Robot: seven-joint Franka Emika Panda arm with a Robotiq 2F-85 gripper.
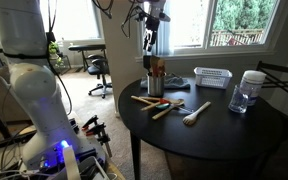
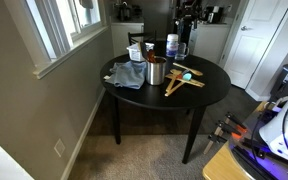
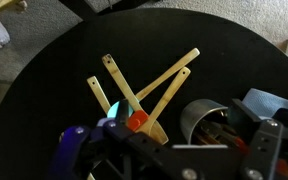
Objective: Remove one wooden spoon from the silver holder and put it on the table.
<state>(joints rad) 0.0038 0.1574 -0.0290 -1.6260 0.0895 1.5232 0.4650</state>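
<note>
The silver holder (image 1: pixel 155 84) stands on the round black table (image 1: pixel 224 130), near its left edge. Mid-brown wooden utensil heads (image 1: pixel 155 66) stick up out of it. My gripper (image 1: pixel 151 42) hangs off to one side of the holder, higher than the utensil heads, open and empty. In the wrist view the holder (image 3: pixel 197 122) lies at the lower right, by my right finger, with brown spoon ends (image 3: pixel 220 134) inside it. The holder (image 2: pixel 156 72) also shows in an exterior view on the table (image 2: pixel 209 85).
Several pale wooden utensils (image 3: pixel 149 85) lie crossed on the table beside the holder, one with a red tip and one with a teal tip. A whitish spoon (image 1: pixel 195 113), a white basket (image 1: pixel 212 77), a clear jar (image 1: pixel 246 92) and a blue cloth (image 2: pixel 129 74) are also on the table.
</note>
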